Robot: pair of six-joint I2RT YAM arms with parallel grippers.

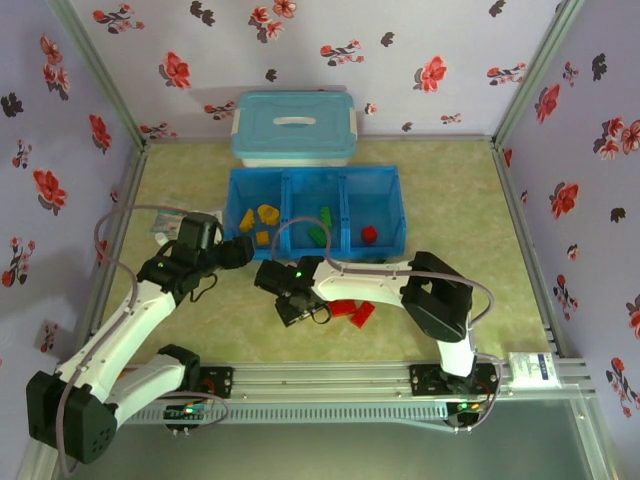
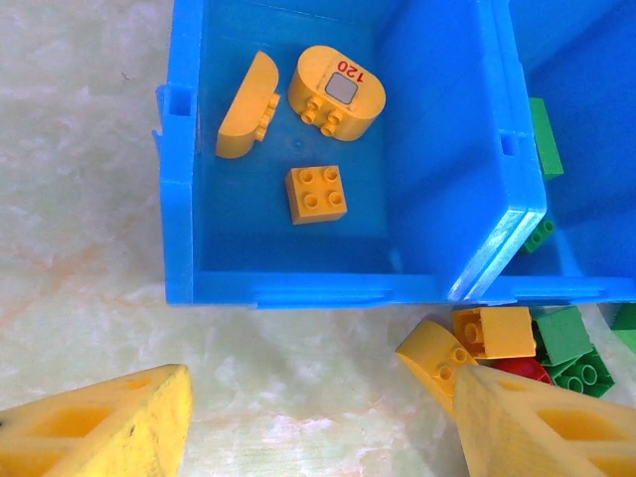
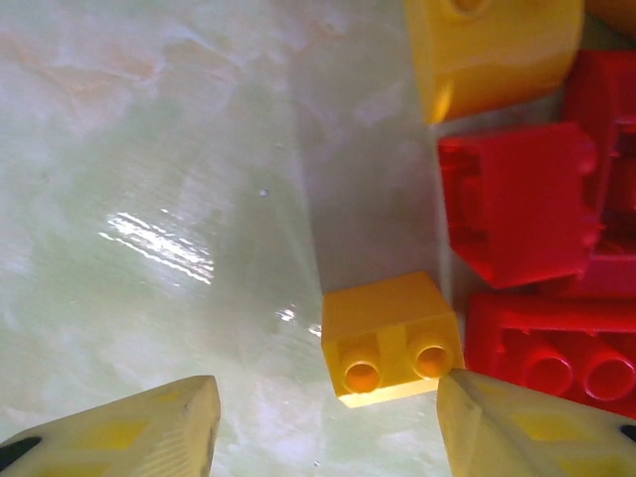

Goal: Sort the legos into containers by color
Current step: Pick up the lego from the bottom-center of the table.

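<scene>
Straddling a yellow brick (image 3: 393, 333) with jaws apart, the right gripper (image 3: 328, 393) next needs to clamp it and carry it to the tray's (image 2: 298, 290) left compartment, while the left gripper (image 2: 318, 402) waits beside the tray, jaws apart and empty.

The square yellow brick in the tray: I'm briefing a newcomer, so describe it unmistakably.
Start at the bright blue tray and look in its leftmost compartment, holding three yellow-orange pieces. Yours is the square four-stud brick lying nearest the arms; its two neighbours are rounded.
</scene>
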